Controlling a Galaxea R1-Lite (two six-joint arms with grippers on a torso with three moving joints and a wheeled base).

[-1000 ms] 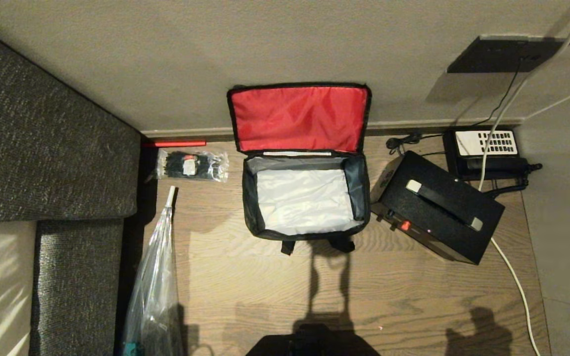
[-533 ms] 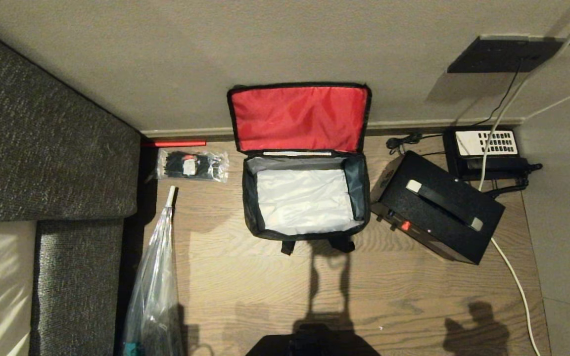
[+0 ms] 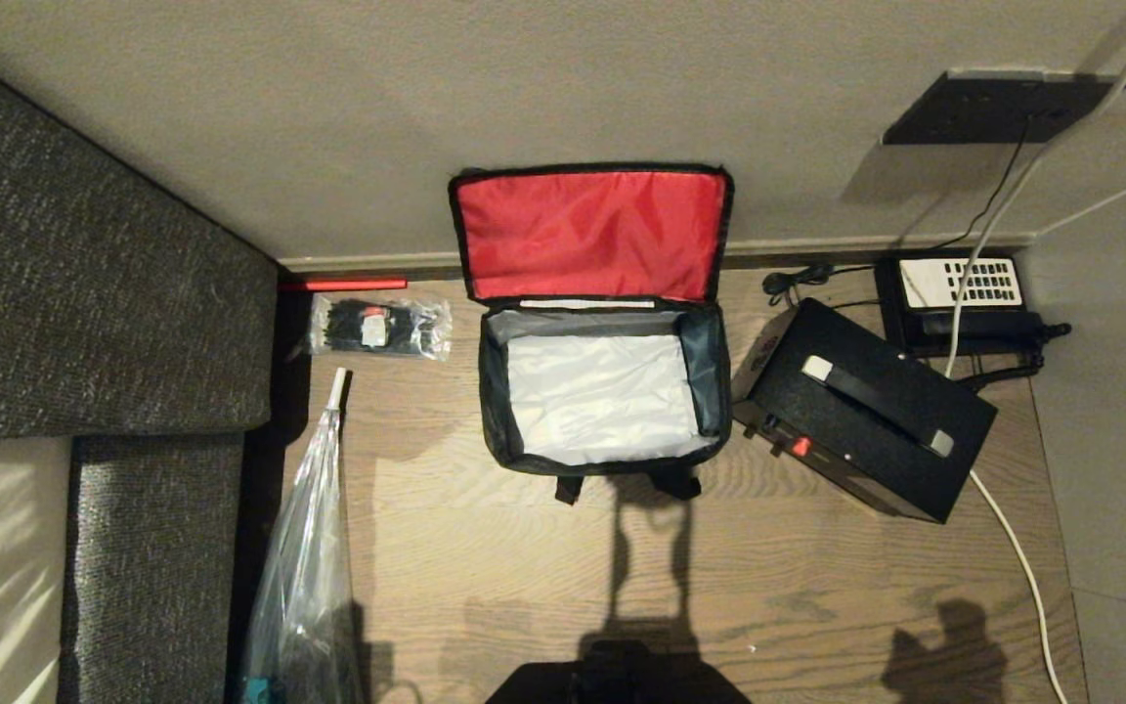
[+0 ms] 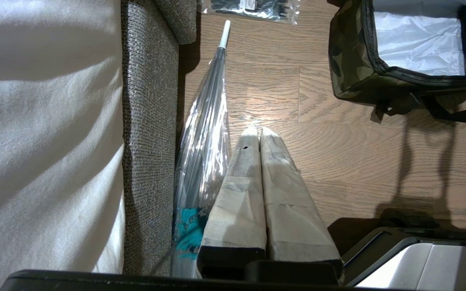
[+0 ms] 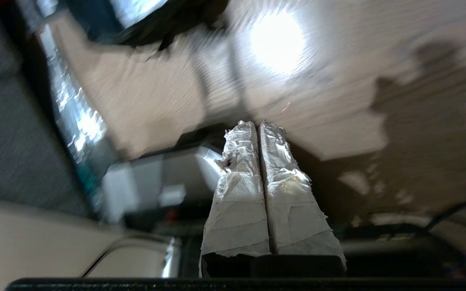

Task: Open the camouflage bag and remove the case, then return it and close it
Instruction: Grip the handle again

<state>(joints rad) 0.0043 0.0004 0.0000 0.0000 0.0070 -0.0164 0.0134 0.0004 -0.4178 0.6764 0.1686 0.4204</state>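
The camouflage bag point(image 3: 602, 391) is seen standing open on the wooden floor point(image 3: 798, 567), its red-lined lid point(image 3: 590, 235) propped back against the wall point(image 3: 524, 88) and its silver-grey interior point(image 3: 602, 396) laid bare. The case point(image 3: 866, 420) is found outside the bag, lying on the floor just beside the bag's right side, with its strap handle uppermost and small red details on the near edge. A black telephone point(image 3: 959, 298) with a white key panel is placed just behind the case, by the wall.

Neither arm is shown in the head view. The left gripper point(image 4: 255, 131) is held above the floor with its two taped fingers pressed together and nothing between them; the bag is located ahead of it and off to the robot's right, and a folded clear umbrella point(image 4: 206, 133) is laid close alongside it, next to the sofa point(image 4: 148, 133). The right gripper point(image 5: 257, 124) is likewise closed on nothing, its wrapped fingers touching; the floor and a corner of the bag point(image 5: 144, 24) are glimpsed, blurred, well ahead of it.
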